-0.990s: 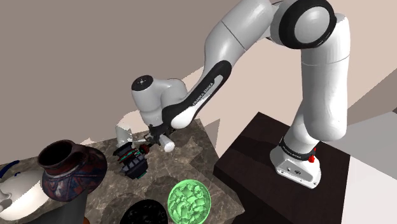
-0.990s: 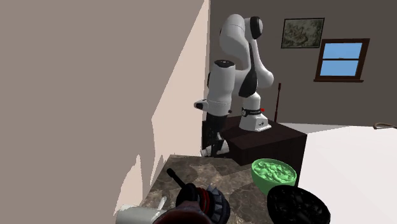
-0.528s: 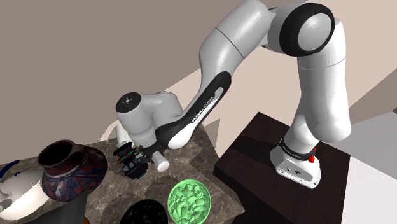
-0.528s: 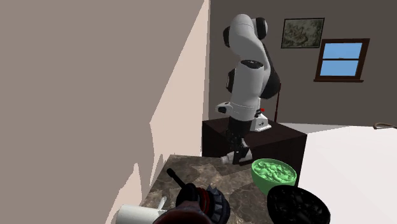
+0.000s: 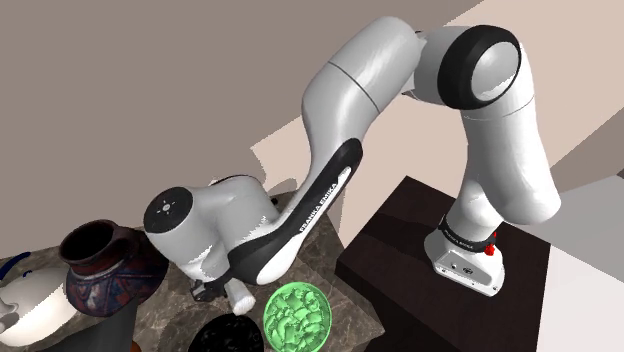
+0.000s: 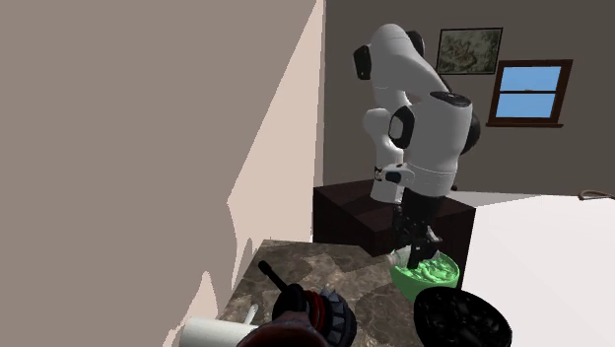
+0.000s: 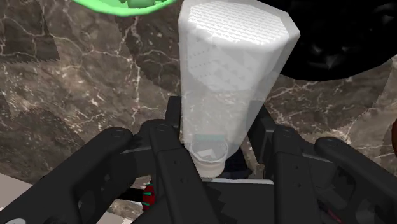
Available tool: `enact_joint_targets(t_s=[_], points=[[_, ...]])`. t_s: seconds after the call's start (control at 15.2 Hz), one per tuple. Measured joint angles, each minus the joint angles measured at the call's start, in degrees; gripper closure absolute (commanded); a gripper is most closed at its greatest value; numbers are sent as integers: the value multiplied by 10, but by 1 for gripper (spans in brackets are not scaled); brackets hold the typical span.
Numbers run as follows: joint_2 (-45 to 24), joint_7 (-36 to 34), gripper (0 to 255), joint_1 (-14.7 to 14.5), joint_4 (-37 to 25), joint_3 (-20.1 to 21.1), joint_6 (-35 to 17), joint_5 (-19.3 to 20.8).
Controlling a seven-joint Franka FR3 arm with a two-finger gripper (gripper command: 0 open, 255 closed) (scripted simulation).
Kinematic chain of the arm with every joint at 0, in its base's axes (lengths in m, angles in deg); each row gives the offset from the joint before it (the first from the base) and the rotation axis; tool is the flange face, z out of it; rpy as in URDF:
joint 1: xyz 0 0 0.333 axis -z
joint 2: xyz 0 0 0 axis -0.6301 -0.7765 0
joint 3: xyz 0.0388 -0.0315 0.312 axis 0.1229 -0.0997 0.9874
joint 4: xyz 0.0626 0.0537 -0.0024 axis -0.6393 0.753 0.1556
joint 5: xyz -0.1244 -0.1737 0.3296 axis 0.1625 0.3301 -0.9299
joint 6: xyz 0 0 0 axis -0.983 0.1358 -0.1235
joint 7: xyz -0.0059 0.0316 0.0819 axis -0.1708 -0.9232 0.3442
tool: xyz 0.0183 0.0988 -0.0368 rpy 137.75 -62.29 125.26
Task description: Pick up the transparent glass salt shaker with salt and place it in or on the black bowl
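the gripper is clamped on the pale, see-through salt shaker, which juts out past its fingertips above the marble tabletop. just beyond the shaker lie the black bowl and a green bowl. the arm carries the lettering "franka emika".

Claw, clasping the salt shaker, hangs over bare marbled surface. Green bowl stands just beside black bowl. Tall dark vase crowds the shoulder view's left.
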Motion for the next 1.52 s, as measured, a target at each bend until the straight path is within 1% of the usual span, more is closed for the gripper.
enact_joint_targets(t_s=[0.2,0.46,0.59,1.52], points=[[-35,-31,255,-42,-55,1,26,6],[-74,-62,255,-92,-123,2,61,11],[-91,-71,255,-109,-149,1,71,13],[-159,-90,255,-128,-161,-22,20,40]])
